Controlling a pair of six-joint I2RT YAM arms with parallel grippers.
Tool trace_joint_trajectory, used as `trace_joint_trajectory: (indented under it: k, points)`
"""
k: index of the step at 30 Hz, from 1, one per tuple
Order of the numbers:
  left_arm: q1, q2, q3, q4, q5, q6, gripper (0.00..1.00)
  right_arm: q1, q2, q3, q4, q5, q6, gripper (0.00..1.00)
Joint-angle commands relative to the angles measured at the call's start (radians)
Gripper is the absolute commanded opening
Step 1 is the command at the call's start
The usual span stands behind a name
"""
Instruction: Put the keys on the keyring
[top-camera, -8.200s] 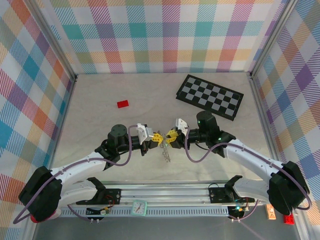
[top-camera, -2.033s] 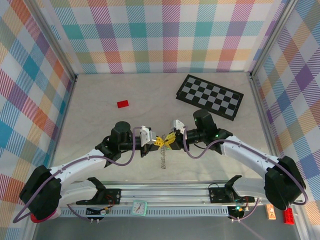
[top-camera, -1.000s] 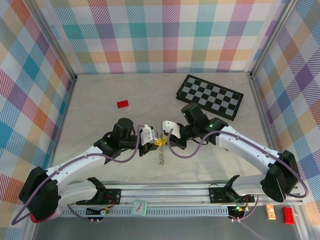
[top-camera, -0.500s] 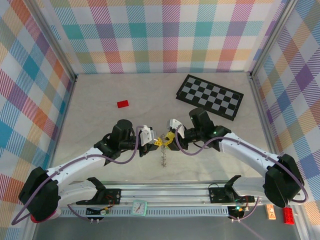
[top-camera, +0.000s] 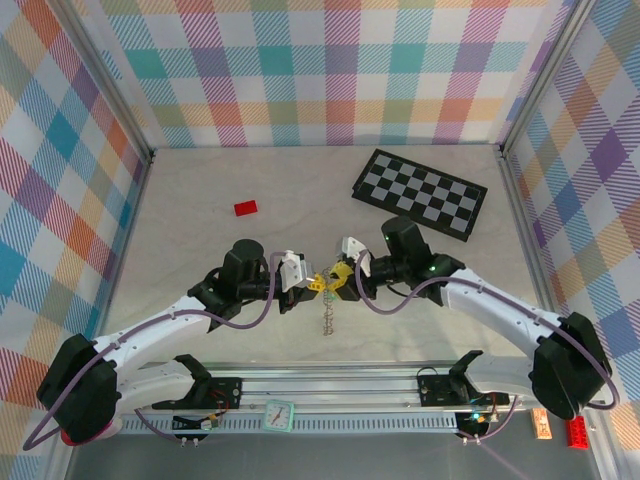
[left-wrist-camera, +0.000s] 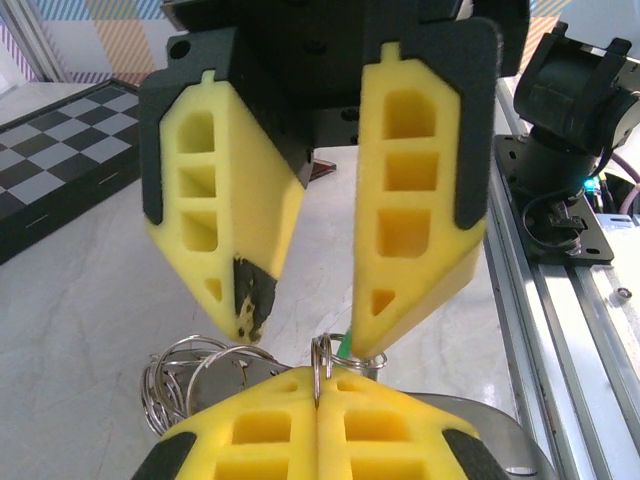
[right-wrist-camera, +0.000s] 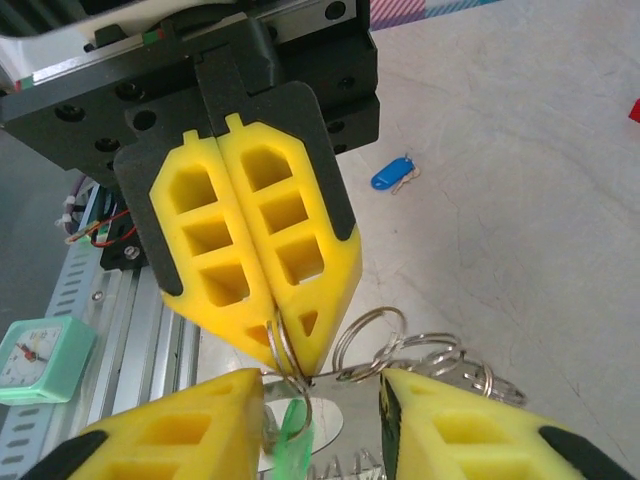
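The main risk is the green key (right-wrist-camera: 293, 432) dropping. The right tool (left-wrist-camera: 308, 340) stands open and grasps nothing, its jaws either side of the wire loops. I cannot tell whether the key is fully threaded or only hooked, so a nudge from the right tool might knock it off onto the desk (right-wrist-camera: 520, 200). The left tool (right-wrist-camera: 283, 352) is clenched on one thin loop of the keyring (top-camera: 325, 320) with its very tips, so the loop could twist or slip out and the chain hanging below would fall. The green key hangs just under that pinched loop, between the right tool's jaws. The blue key (right-wrist-camera: 392, 175) lies on the desk beyond the left tool, well apart from both tools
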Motion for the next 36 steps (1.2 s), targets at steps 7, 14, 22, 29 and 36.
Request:
trace_joint_trajectory:
  k: [7,14,22,29,36]
  points:
    - [-0.008,-0.024,-0.011,0.060,0.014,-0.018,0.00,0.002,-0.147,-0.103,0.020,0.045,0.064,0.48]
    - [-0.008,-0.023,-0.014,0.071,0.012,-0.027,0.00,0.020,-0.077,-0.107,0.085,0.010,0.102,0.48]
    - [-0.008,-0.031,-0.018,0.084,0.011,-0.038,0.00,0.037,-0.019,-0.093,0.104,0.042,0.096,0.25]
    - [-0.008,-0.029,-0.031,0.134,0.020,-0.057,0.00,0.036,0.008,-0.082,0.058,0.075,0.068,0.02]
    - [-0.008,-0.031,-0.044,0.183,0.048,-0.056,0.00,0.038,0.101,-0.048,0.024,0.012,0.065,0.00]
